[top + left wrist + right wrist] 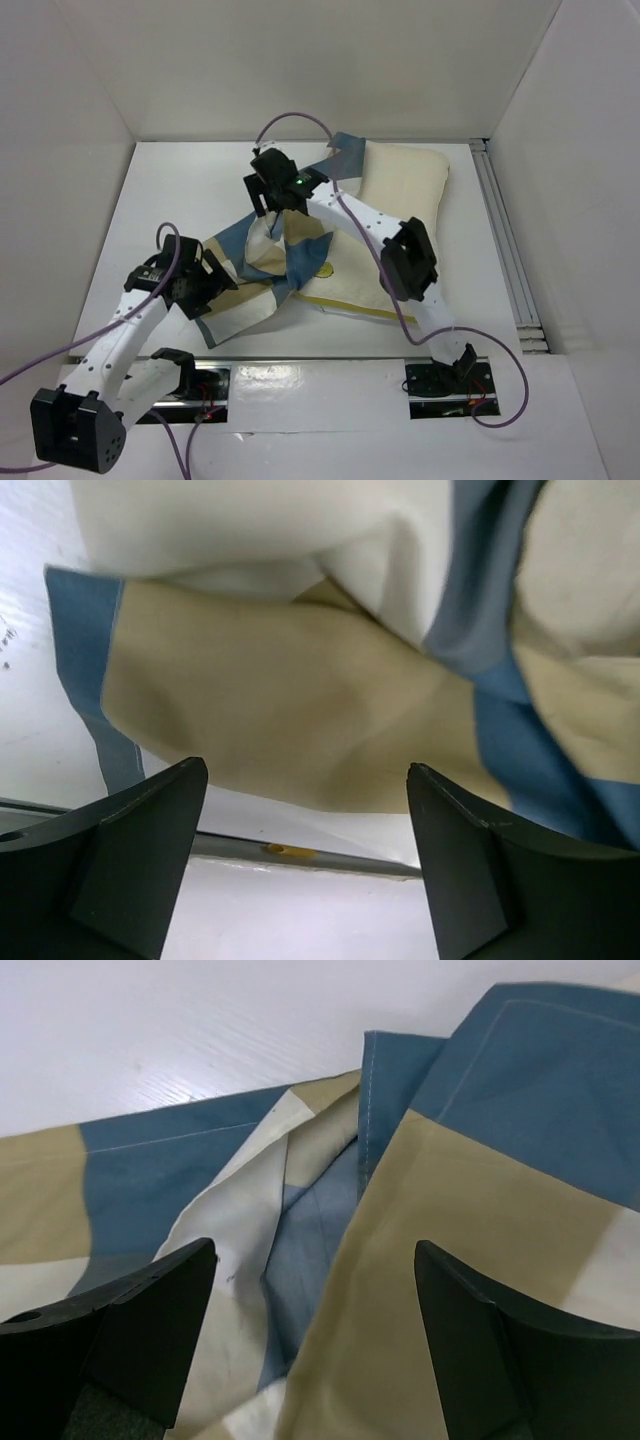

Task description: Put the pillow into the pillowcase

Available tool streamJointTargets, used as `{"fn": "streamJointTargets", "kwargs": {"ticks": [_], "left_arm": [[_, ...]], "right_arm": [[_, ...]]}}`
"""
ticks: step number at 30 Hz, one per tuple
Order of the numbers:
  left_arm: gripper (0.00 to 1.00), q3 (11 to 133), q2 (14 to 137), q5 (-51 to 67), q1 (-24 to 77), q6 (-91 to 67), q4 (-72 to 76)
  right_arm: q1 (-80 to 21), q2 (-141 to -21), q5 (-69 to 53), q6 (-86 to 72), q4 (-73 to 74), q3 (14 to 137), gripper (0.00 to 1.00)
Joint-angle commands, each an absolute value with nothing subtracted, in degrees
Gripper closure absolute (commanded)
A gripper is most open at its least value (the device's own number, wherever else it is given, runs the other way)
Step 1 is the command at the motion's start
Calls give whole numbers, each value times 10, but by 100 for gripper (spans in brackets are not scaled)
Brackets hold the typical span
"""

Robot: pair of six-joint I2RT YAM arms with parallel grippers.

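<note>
Both grippers stand wide with nothing clamped: the left gripper (pixel 305 780) faces the near tan-and-blue corner of the pillowcase (pixel 262 255), and the right gripper (pixel 315 1255) hangs over its rumpled folds. The pillowcase lies bunched across the left part of the pillow (pixel 405 185), which rests on the white table (pixel 170 200), its far right end uncovered.

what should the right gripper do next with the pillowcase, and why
Probably lower the right gripper and close on the blue hem of the pillowcase just ahead: its jaws stand open, holding nothing, cream lining shows at the fold, and the pillow lies largely outside the case.
</note>
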State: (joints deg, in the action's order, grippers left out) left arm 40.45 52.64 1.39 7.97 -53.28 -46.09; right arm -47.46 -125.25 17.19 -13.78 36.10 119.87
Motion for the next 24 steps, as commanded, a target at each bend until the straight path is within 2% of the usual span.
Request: {"fn": "streamJointTargets", "kwargs": {"ticks": [1,3,7,9,11,14,15,16,18,19,24], "left_arm": [[6,372,517,20,100,-575,-438],[4,342,517,20,109,-575,-420],[0,294,530,27,122,-595,-384],[0,276,535,38,122,-595,-362],[3,276,549,43,122,-595,-341],[27,271,572,51,122,-589,-323],[38,276,572,51,122,-582,-323],[68,283,582,51,122,-576,-323],[95,292,591,51,122,-570,-323],[100,297,599,51,122,-570,-323],[100,345,614,18,110,-549,-332]], "right_arm": [[-461,-1316,142,-129,424,1277,13],[-455,-1357,157,-134,425,1302,15],[-450,-1400,181,-140,425,1314,26],[-450,-1400,199,-145,425,1308,38],[-445,-1392,200,-150,419,1283,62],[-439,-1357,205,-156,390,1254,96],[-439,-1346,205,-161,382,1247,100],[-439,-1322,205,-161,374,1235,100],[-439,-1299,205,-161,354,1227,100],[-433,-1278,205,-161,354,1227,100],[-419,-1199,200,-167,295,1202,100]]}}
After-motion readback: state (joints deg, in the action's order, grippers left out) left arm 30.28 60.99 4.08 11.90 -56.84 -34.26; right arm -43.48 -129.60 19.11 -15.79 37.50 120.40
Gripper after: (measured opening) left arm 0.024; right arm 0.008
